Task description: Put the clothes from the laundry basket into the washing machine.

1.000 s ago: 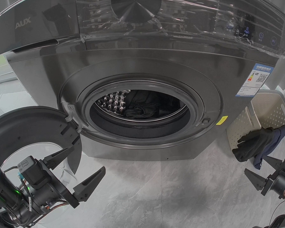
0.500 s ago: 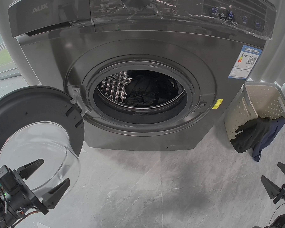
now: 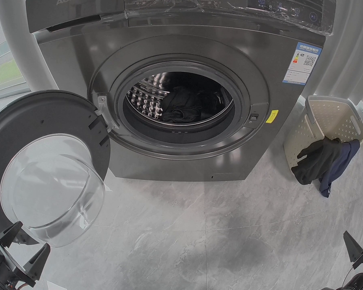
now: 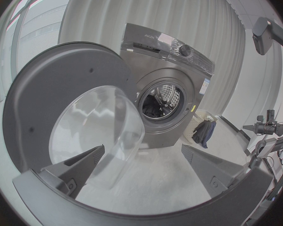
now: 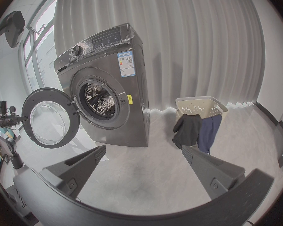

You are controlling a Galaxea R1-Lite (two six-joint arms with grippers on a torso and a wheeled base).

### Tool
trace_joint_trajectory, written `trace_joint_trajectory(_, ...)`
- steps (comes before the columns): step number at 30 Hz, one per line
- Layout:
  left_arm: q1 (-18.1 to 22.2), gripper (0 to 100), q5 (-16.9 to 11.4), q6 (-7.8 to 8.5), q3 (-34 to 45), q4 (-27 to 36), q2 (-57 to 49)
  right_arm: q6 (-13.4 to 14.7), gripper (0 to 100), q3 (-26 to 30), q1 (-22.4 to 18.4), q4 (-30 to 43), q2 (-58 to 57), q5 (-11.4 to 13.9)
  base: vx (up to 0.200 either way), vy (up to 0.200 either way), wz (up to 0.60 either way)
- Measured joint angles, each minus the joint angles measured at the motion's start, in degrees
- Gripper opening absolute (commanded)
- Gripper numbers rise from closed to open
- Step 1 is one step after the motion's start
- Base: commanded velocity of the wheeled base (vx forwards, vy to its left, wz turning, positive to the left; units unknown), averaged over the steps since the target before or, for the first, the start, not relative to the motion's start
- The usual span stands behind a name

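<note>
Cam backed off washer; grey floor, curtain

I'm looking at a floor of pale grey marbled tiles with thin joint lines crossing it and a soft sheen on the surface. A white pleated curtain hangs along the back wall right down to the floor. On my left a tall window with grey frames lets in daylight, and a dark skirting runs along the foot of a plain white wall next to the curtain.
</note>
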Motion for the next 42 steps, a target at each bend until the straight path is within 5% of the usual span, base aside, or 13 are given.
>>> trace_joint_trajectory(7,8.2,100,-3.0,-0.91,0.0,17.3,-12.3,-0.8,100,0.0,-4.8,8.1,-7.7,1.0,0.000,-0.200,0.00)
trace_joint_trajectory(16,20.9,100,-9.7,1.88,0.0,18.5,-19.9,-4.7,100,0.0,-9.9,13.4,-14.4,2.3,0.000,0.000,0.00)
trace_joint_trajectory(21,21.8,100,-4.8,4.92,0.0,23.4,-22.1,-4.1,100,0.0,-10.4,13.6,-15.9,2.4,0.000,0.000,0.00)
trace_joint_trajectory(24,21.5,100,-4.4,5.84,0.0,24.3,-22.9,-4.0,100,0.0,-10.6,13.6,-16.3,2.6,0.000,0.000,0.00)
trace_joint_trajectory(31,20.9,100,-5.5,6.00,0.0,22.6,-23.7,-3.4,100,0.0,-10.6,13.6,-16.7,2.5,0.000,0.000,0.00)
trace_joint_trajectory(42,20.8,100,-5.6,6.00,0.0,22.6,-23.9,-3.5,100,0.0,-10.6,13.6,-16.7,2.3,0.000,-0.200,0.00)
